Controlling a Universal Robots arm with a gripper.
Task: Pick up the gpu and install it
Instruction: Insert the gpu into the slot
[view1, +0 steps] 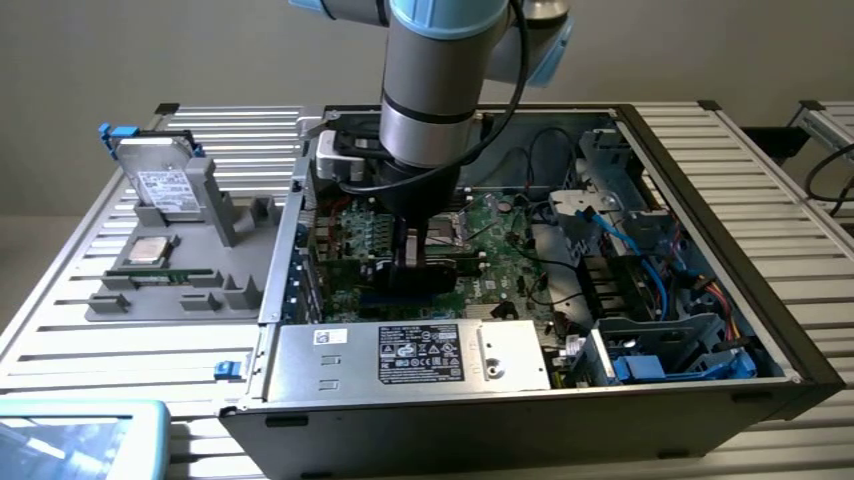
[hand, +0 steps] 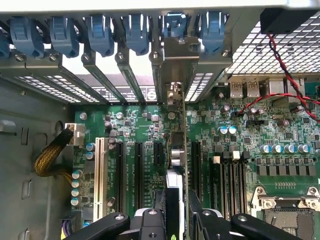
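Motherboard (hand: 145, 131) is rendered green with black slots (hand: 138, 170); blue latches (hand: 100, 32) are ranged along its edge, yellow-sleeved cable (hand: 47, 160) beside it, green-edged gpu (hand: 185, 150) upon it.

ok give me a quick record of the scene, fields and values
gripper: shut on the gpu, inside the open computer case
gpu: upright, edge-on, over the motherboard expansion slots, bracket toward the rear slot openings
seated in slot: cannot tell
outside case: hard drive standing in a grey holder, exterior view's left
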